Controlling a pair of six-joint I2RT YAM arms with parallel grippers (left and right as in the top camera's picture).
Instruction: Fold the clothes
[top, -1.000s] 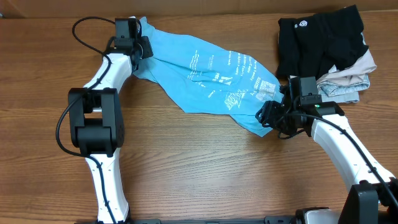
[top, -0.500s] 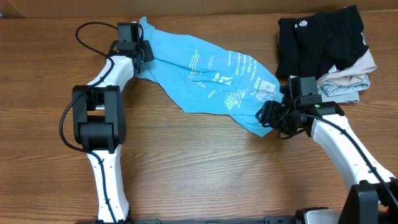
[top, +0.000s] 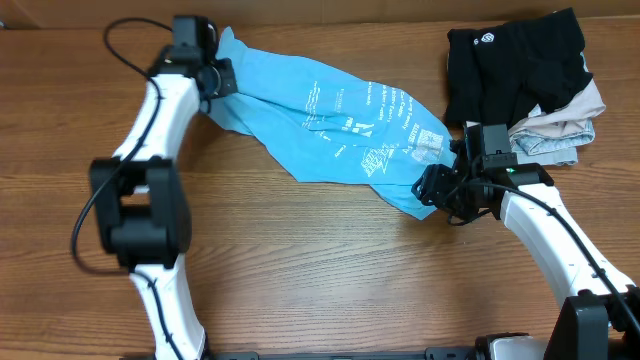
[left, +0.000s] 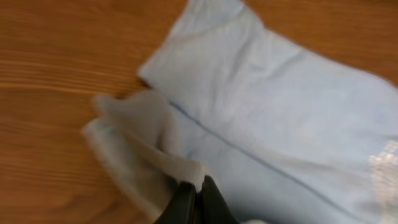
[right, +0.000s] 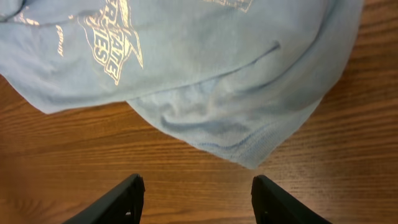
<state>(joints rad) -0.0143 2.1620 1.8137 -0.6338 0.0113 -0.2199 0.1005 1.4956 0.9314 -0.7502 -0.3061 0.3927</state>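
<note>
Now that the left gripper (top: 205, 76) has snapped shut, it has a pinch of the light blue T-shirt (top: 320, 115) between its fingers. The left wrist view shows a pale fold of the hem drawn up into the closed tips. A second ago those jaws stood partly apart over the same spot. Since then the arm has swung its elbow outward and carried the wrist a little toward the far left corner of the table (top: 320, 290), the cloth going with it.

The shirt lies crumpled in a diagonal band from that corner toward the middle right, lettering up. The right gripper (top: 440, 186) has not moved. It hangs at the shirt's near right end, jaws about half spread and empty, the fabric's corner just ahead of them. A black garment (top: 510, 60) and folded pale garments (top: 560, 125) sit by the far right corner.

One end looks secured; I'd say the other needs grasping before any fold can start.
</note>
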